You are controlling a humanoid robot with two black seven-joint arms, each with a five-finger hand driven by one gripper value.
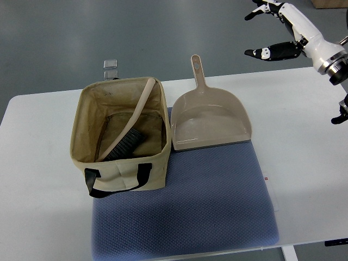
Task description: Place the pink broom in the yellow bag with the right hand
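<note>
The pink broom [132, 126] stands slanted inside the yellowish fabric bag [122, 169], its dark bristles on the bag's floor and its pale handle leaning on the far rim. The bag sits on the left of a blue mat [206, 206], black strap handle facing me. My right hand [270, 30] is raised at the top right, well away from the bag, its fingers spread and holding nothing. The left arm does not show.
A pink dustpan [209, 122] lies on the mat right of the bag, handle pointing away. The white table [38, 179] ends close behind the bag. A small clear clip [111, 68] sits at the far edge.
</note>
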